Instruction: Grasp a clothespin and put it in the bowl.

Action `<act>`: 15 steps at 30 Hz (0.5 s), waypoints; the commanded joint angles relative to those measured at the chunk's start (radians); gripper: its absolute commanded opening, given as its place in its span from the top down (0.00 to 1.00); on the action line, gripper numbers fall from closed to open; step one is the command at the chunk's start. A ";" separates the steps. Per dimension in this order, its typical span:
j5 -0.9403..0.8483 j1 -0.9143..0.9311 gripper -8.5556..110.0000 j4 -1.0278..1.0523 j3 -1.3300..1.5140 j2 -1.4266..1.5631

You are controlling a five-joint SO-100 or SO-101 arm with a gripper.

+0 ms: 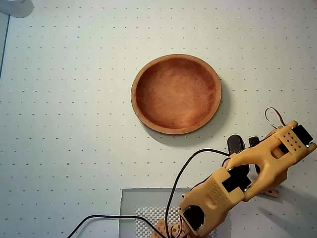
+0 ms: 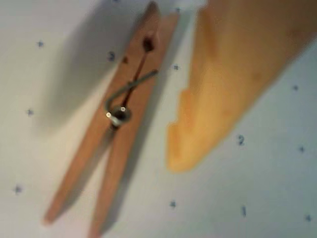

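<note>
Orange plastic formed the end effector, whose one visible finger hung just beside the clothespin in the wrist view; it held nothing and stood partly open, though the other finger was out of view. That wooden pin lay flat on the dotted tabletop near its right edge, mostly hidden beneath the arm in the overhead view, probably so a finger could drop on each side. Beyond it, the bowl sat empty near the tabletop's middle, apart from the arm.
</note>
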 commanded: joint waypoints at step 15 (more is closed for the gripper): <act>0.310 0.002 0.72 0.018 -0.026 0.028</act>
